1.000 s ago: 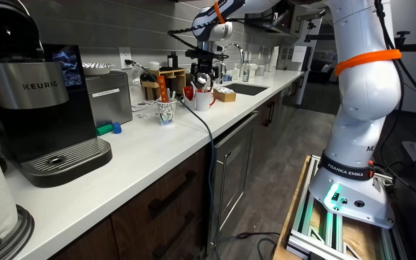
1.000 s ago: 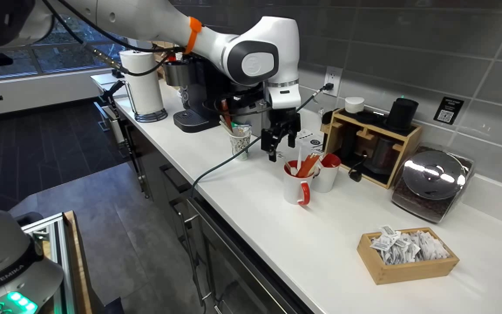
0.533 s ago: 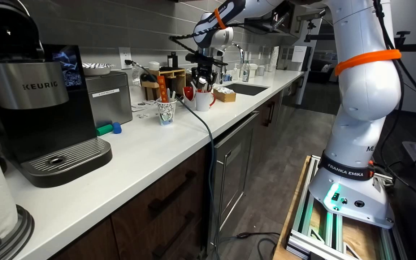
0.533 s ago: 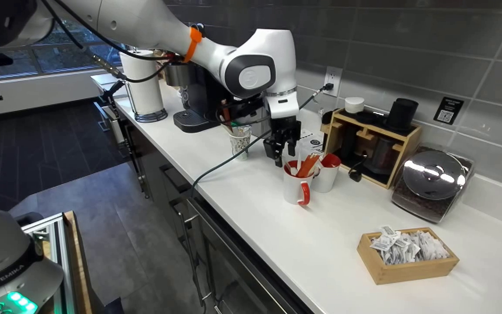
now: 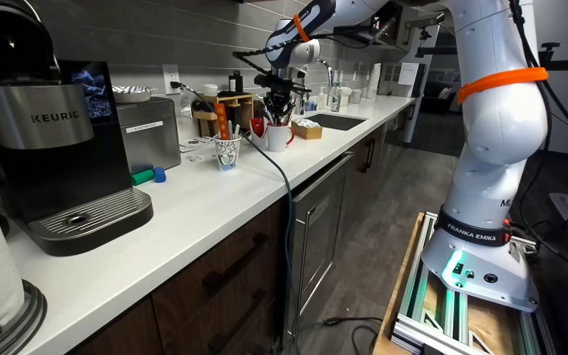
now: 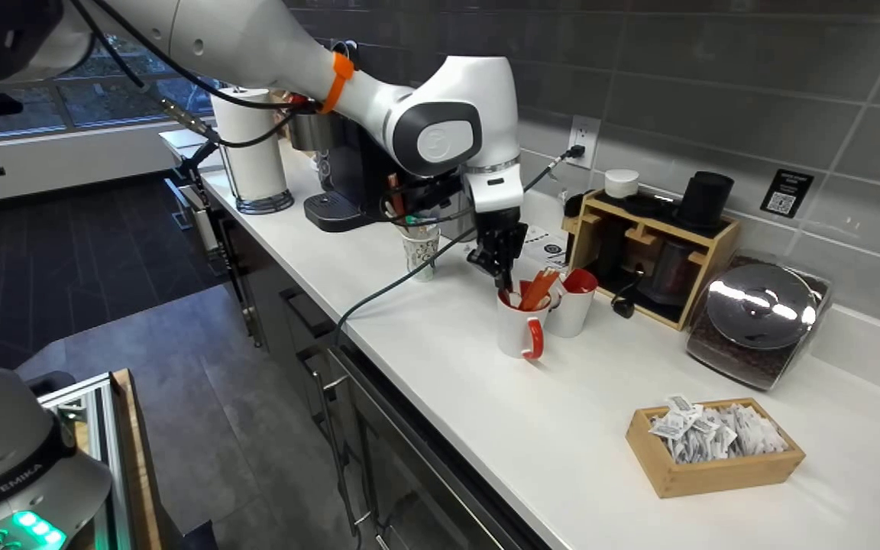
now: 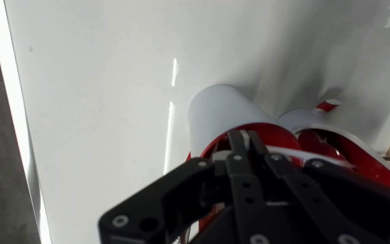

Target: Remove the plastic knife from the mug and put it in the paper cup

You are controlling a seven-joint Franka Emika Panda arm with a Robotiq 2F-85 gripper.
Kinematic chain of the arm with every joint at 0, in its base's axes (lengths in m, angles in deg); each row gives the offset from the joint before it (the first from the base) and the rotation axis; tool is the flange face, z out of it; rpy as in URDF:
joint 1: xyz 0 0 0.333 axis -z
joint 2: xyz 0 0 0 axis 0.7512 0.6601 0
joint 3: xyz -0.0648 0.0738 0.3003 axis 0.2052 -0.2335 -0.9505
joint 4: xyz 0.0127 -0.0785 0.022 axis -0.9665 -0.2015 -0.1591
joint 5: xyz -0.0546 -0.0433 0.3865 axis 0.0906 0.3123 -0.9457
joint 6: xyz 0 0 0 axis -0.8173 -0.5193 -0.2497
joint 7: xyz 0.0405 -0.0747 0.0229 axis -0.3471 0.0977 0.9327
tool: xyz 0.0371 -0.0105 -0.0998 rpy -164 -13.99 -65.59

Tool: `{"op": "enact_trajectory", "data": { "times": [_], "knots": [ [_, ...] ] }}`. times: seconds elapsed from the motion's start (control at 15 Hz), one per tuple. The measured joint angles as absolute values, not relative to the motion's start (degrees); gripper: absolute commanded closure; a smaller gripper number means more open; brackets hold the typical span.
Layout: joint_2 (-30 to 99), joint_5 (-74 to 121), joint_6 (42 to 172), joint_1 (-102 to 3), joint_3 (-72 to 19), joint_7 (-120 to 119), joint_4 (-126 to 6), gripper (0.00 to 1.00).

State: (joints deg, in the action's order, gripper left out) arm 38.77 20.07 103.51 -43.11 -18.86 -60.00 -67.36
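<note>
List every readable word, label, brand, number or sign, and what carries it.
"KEURIG": coffee maker
"FRANKA EMIKA": black band on arm base
"ML", perhaps continuing out of sight: lower arm
"MIKA", rest unclear: dark arm panel
Too small or blurred: gray box label, QR-code sign, packets, counter sheet, orange strip in the paper cup.

On the white countertop (image 6: 593, 412), a red-handled mug (image 6: 515, 336) is stood upright. From it, in an exterior view, a second mug (image 6: 571, 315) is seen just beside at two o'clock, with a wooden rack (image 6: 703, 279) beyond; a lidded container (image 6: 762, 317) is placed at three, a wooden box (image 6: 730, 473) at four, and a paper cup (image 6: 418, 249), coffee machine (image 6: 356, 164) and paper-towel holder (image 6: 264, 203) at ten.
</note>
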Motion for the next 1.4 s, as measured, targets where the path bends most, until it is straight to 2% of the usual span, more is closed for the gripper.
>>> {"op": "enact_trajectory", "data": {
  "times": [0.47, 1.0, 1.4],
  "knots": [
    [36.08, 16.55, 103.5, -41.13, -18.7, -57.04, -67.64, 0.99],
    [29.42, -9.79, 102.66, -34.35, -20.15, -36.29, -68.84, 0.99],
    [25.36, -20.93, 96.31, -34.86, -22.05, -21.23, -68.6, 0.99]
  ]
}}
